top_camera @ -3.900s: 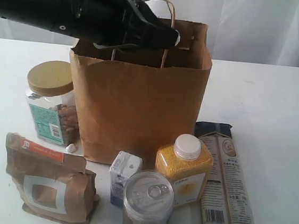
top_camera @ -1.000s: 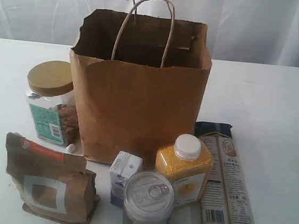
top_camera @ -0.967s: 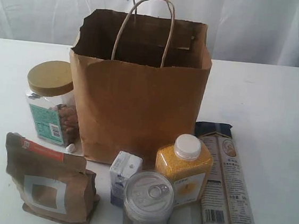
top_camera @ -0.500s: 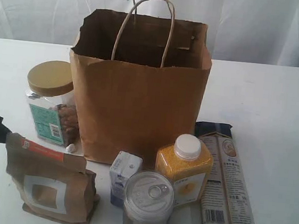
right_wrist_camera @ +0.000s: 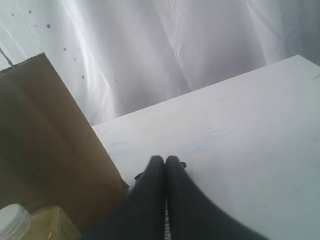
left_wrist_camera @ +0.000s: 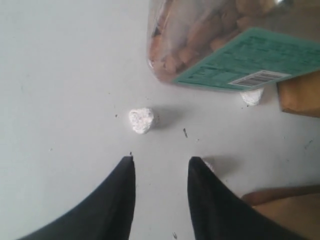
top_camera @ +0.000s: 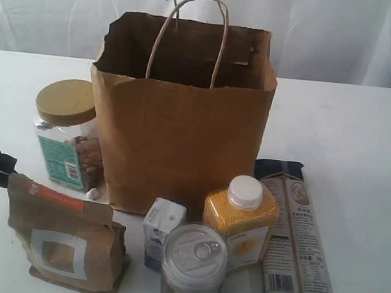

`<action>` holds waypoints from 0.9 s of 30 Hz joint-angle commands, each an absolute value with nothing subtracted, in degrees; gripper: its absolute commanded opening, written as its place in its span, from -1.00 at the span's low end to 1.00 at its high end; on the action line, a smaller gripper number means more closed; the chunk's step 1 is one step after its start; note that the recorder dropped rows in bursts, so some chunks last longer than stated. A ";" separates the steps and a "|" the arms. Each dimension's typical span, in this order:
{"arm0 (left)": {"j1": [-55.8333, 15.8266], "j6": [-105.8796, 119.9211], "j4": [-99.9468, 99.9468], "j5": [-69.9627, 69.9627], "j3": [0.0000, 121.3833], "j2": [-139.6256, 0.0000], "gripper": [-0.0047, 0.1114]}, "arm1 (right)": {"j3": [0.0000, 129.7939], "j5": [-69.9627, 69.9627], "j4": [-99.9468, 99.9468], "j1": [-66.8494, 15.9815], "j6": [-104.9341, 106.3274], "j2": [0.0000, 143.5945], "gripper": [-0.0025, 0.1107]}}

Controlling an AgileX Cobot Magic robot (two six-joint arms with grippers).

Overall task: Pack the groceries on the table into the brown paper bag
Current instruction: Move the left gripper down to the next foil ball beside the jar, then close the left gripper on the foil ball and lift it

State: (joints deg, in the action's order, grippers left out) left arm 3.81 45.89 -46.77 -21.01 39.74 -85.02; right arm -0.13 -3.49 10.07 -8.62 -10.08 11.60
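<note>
1. One brown paper bag (top_camera: pixel 183 128) stands upright in the middle of the table (top_camera: pixel 351 128). Its long axis is vertical, its ragged mouth opens upward, and its two loop handles stand up.
2. Six groceries sit outside the bag, one of each kind.
3. The clear nut jar (top_camera: pixel 67 133) stands upright just beside the bag's left wall, tan lid up.
4. The brown kraft pouch (top_camera: pixel 66 241) stands in front of the jar.
5. The small white-blue carton (top_camera: pixel 162 230), pull-tab can (top_camera: pixel 193 265) and yellow white-capped bottle (top_camera: pixel 241 221) stand upright, clustered close together in front of the bag, the can nearest the camera.
6. The long dark pasta pack (top_camera: pixel 297 241) lies flat just right of the bottle. Its long axis runs from the bag's right corner toward the camera.
7. The left gripper (left_wrist_camera: pixel 161 164) hovers low over the table near the jar, its jaws apart and holding nothing. Two small white lumps (left_wrist_camera: pixel 142 120) lie ahead of it, and a third is half hidden by one finger.
8. The right gripper (right_wrist_camera: pixel 165 162) has its jaws pressed together, empty, above the table beside the bag.
</note>
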 commanded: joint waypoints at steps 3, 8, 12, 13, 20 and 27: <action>1.54 51.42 -50.78 -20.66 39.43 -87.36 -0.11 | 0.00 -4.00 9.46 -8.44 -9.88 11.48 -0.96; -1.92 51.42 -50.37 -13.75 39.43 -88.91 0.05 | 0.00 -4.00 9.46 -8.44 -9.88 11.48 -0.96; -2.60 51.42 -50.02 -11.00 39.43 -90.03 0.05 | 0.00 -4.00 9.46 -8.44 -9.88 11.48 -0.96; -2.60 51.42 -49.89 -10.55 39.43 -90.40 0.05 | 0.00 -4.00 9.46 -8.44 -9.88 11.48 -0.96; -2.96 51.42 -49.74 -7.94 39.65 -92.64 0.05 | 0.00 -4.00 9.46 -8.44 -9.88 11.48 -0.96; -3.95 51.42 -48.32 -10.96 42.11 -94.62 0.05 | 0.00 -4.00 9.46 -8.44 -9.88 11.48 -0.96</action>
State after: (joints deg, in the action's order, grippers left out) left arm -3.33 51.28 -48.87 -9.74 41.69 -93.95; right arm -0.13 -3.49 10.07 -8.62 -10.08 11.60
